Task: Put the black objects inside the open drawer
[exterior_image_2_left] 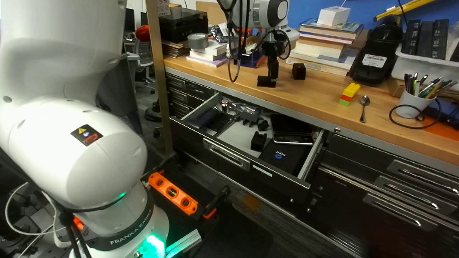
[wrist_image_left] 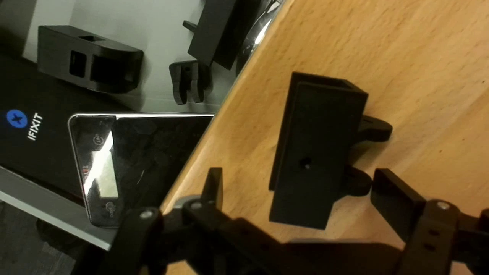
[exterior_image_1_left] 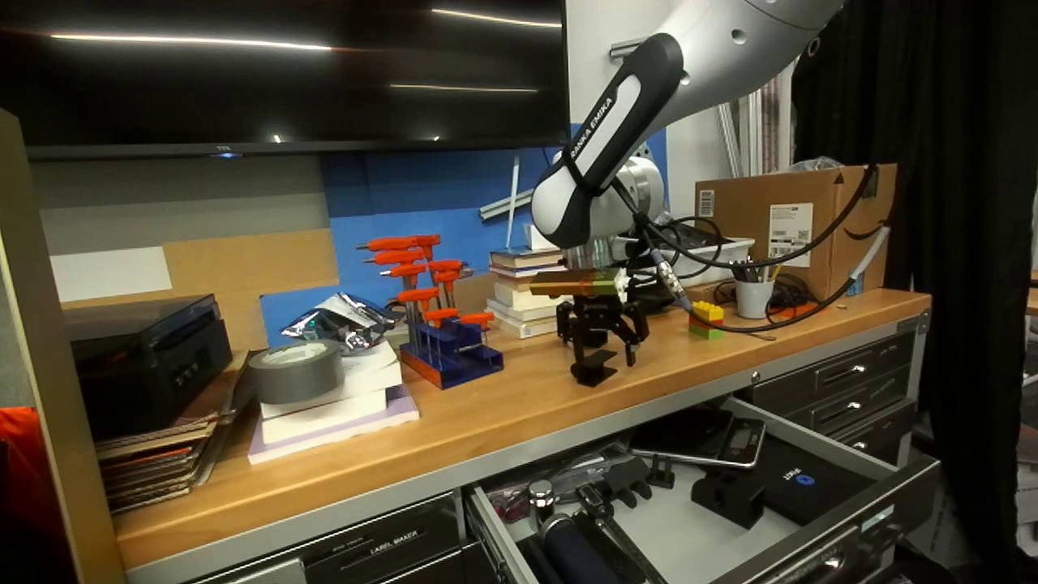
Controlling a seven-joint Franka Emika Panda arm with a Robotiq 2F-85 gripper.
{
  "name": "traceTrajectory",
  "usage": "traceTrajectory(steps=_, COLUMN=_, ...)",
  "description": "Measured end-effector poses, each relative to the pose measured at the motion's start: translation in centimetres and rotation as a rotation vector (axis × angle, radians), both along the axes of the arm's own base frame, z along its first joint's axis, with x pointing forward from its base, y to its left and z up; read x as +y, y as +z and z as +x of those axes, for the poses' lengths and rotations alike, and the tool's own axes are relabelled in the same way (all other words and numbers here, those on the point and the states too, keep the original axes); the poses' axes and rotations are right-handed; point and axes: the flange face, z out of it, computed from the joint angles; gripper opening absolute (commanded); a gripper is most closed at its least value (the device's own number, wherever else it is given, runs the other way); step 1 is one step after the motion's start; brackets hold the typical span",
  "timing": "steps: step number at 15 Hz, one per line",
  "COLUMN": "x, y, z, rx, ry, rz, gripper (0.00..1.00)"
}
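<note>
White and bulky, the Franka arm (exterior_image_2_left: 71, 154) stands nearest me, on the left, and extends over the wooden workbench (exterior_image_1_left: 503, 418). Out there its gripper (wrist_image_left: 300, 177) hangs low with the fingers spread wide, holding nothing. By its fingertips, lying on the bench top on the far side of the pulled-out drawer (exterior_image_2_left: 236, 135), is a black two-lugged bracket (wrist_image_left: 317, 152); one fingertip sits just beside a lug, and I cannot tell whether they touch. Farther right and farther from me, a small black block (exterior_image_2_left: 298, 71) stands near the foot of a book stack (exterior_image_2_left: 319, 50).

That wide drawer has black pieces on its light grey floor: a chunky hollowed block (wrist_image_left: 89, 47), a small forked clip (wrist_image_left: 185, 70) farther back, and a pronged piece (exterior_image_2_left: 250, 117) left of the clip. Right of them lie a digital scale (wrist_image_left: 153, 152), far, and a black iFixit case (wrist_image_left: 46, 152), nearer; the hollowed block is just left of the case. Dark-handled tools (exterior_image_1_left: 572, 545) fill the left end.

On the bench's right half I see a toy-brick stack (exterior_image_2_left: 349, 94) of yellow, red and green, a spoon (exterior_image_2_left: 364, 100) and a cup of pens (exterior_image_1_left: 754, 300). On its left half, a roll of grey duct tape (exterior_image_1_left: 284, 377) sits on white books (exterior_image_1_left: 336, 410), with orange-handled hex keys (exterior_image_1_left: 418, 294) standing in a blue holder (exterior_image_1_left: 470, 365) just right of it.
</note>
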Motion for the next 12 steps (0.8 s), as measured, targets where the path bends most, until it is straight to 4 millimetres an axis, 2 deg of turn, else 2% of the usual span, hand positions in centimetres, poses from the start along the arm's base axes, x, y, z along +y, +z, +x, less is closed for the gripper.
traceTrajectory(steps=5, x=-0.7, y=0.0, z=0.0, rx=0.002, ry=-0.016, rz=0.009, gripper=1.0)
traceTrajectory(steps=12, x=1.5, y=-0.1, z=-0.3, rx=0.024, ry=-0.003, rz=0.074, gripper=1.0)
